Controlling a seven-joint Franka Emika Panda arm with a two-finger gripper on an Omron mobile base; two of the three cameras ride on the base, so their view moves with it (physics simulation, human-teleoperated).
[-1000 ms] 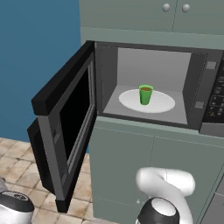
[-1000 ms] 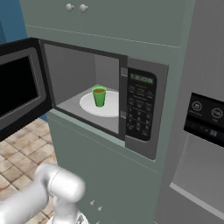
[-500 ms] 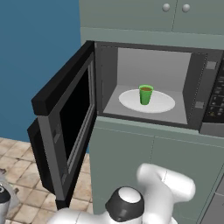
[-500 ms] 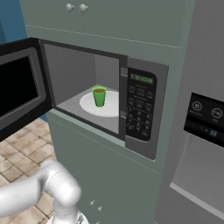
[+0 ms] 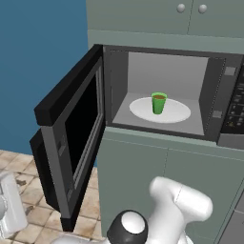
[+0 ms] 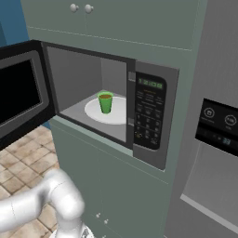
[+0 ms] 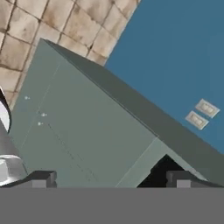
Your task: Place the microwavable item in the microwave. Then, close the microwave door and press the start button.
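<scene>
The arm has swung low, end effector point(image 7: 111, 180) spread and empty, leaving the green cup point(image 5: 158, 103) on the turntable point(image 5: 177, 112), so the microwave door point(image 5: 71, 138) comes next.

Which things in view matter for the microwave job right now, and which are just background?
Part of the job:
- green cup standing on the white plate
- microwave, cavity open
- microwave door, swung wide open
- keypad
- end effector, open and empty

Just around:
- fridge
- upper cabinet
- lower cabinet
- tiled floor
- blue wall
</scene>
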